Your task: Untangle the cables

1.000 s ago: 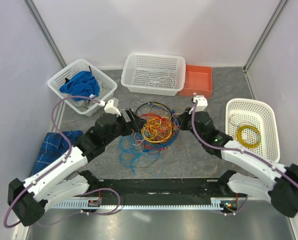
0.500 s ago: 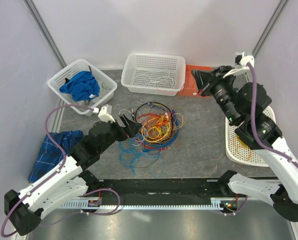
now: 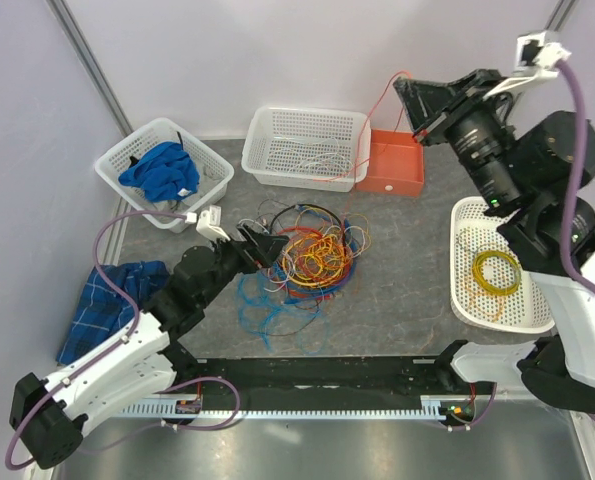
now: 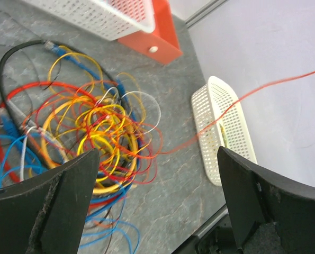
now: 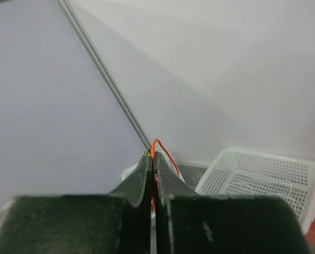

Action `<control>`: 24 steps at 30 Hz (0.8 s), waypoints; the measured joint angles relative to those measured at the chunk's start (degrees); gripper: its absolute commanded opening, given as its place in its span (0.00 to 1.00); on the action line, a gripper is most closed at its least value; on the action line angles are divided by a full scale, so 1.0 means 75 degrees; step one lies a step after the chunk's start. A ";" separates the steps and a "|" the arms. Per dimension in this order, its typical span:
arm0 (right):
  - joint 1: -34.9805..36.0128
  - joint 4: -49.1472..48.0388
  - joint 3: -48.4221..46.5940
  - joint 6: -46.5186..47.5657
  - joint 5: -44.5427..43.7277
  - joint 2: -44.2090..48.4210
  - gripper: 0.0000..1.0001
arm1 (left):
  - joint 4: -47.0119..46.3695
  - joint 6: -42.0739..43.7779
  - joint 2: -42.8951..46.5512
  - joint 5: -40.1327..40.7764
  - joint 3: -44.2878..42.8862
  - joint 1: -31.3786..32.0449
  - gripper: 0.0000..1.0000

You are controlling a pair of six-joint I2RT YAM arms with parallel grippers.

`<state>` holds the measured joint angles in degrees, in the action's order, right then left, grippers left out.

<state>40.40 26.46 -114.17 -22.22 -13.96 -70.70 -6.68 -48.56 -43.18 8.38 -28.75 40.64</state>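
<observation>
Pinched shut on one thin orange wire [image 3: 362, 130], the right claw [image 3: 407, 100] hangs high in the upper right of the overhead view; in its own wrist view the two fingers meet with the wire looping up out of their tips. From there the wire runs down and left in a slack, curving line to the cables [image 3: 312, 255]; these lie as a loose tangle of yellow, orange, red, blue, black and white loops on the grey bench [image 3: 407, 290], at the middle of the overhead view, with blue strands trailing toward the lower left of the heap. The left claw [image 3: 267, 245] sits low just beside the tangle's left edge, its jaws spread wide and holding nothing. Beyond the tangle, at upper centre, stands a white basket [image 3: 302, 175], with an orange bin [image 3: 395, 165] touching its right side; a second white basket [image 3: 487, 203] at the right edge holds a yellow coil [image 3: 497, 270]; a third basket [image 3: 112, 170] at upper left holds a blue cloth [image 3: 162, 170]; a checked blue cloth [image 3: 112, 290] lies at the left edge.
</observation>
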 measured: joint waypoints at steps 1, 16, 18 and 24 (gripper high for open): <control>0.0000 0.0003 -0.0198 0.0000 0.0012 -0.0038 0.00 | -0.0341 0.0035 -0.0058 -0.0055 0.0076 0.0000 1.00; 0.0000 -0.0026 0.0082 -0.0245 0.0052 0.0061 0.00 | -0.5543 0.2081 -0.2165 -0.1888 0.0425 0.0970 1.00; 0.0000 0.0012 0.0297 -0.0262 0.0052 0.0070 0.00 | -0.5948 0.2221 -0.2183 -0.1958 0.0423 0.0988 0.99; 0.0000 0.0026 0.0933 -0.0230 -0.0189 0.0245 0.00 | -0.5811 0.2270 -0.2090 -0.1504 0.0326 0.0994 0.94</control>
<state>40.40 26.65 -107.18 -23.94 -15.38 -68.86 -50.26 -31.53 -58.85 -2.90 -26.30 48.10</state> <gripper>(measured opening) 0.010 0.951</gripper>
